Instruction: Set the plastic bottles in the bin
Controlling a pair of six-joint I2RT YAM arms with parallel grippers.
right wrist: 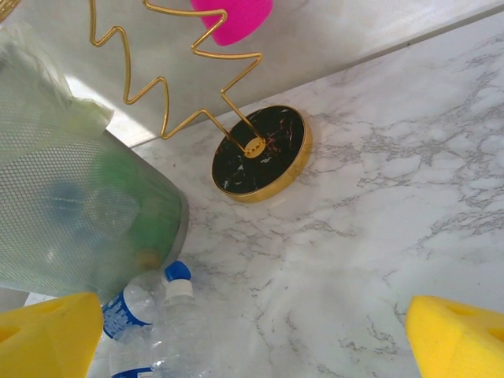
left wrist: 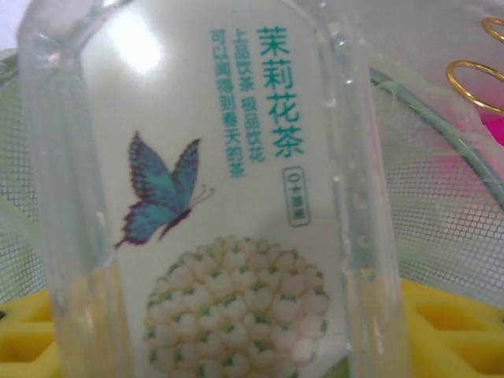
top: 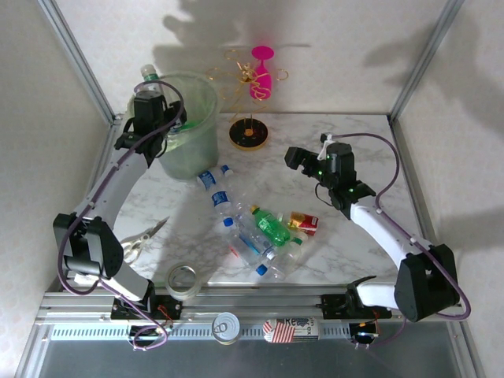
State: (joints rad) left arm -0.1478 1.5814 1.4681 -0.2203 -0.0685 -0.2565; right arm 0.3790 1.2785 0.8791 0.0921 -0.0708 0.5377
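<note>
Left end effector [top: 150,93] clasps a clear bottle [left wrist: 228,197] over the round mesh bin [top: 194,138]; right end effector [right wrist: 252,337] gapes.

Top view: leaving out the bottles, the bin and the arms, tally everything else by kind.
Scissors: 1
Tape roll: 1
Tin can: 1
Pink goblet: 1
Gold wire stand: 1
Small printed box: 1
Red-and-gold can: 1
Total: 7

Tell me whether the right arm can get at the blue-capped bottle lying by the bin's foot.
Probably yes. The right gripper is open and faces the blue-capped bottle across bare marble; the gold-rimmed stand base sits aside. The bin and a blue-labelled bottle crowd it, so the grasp may be tight.
</note>
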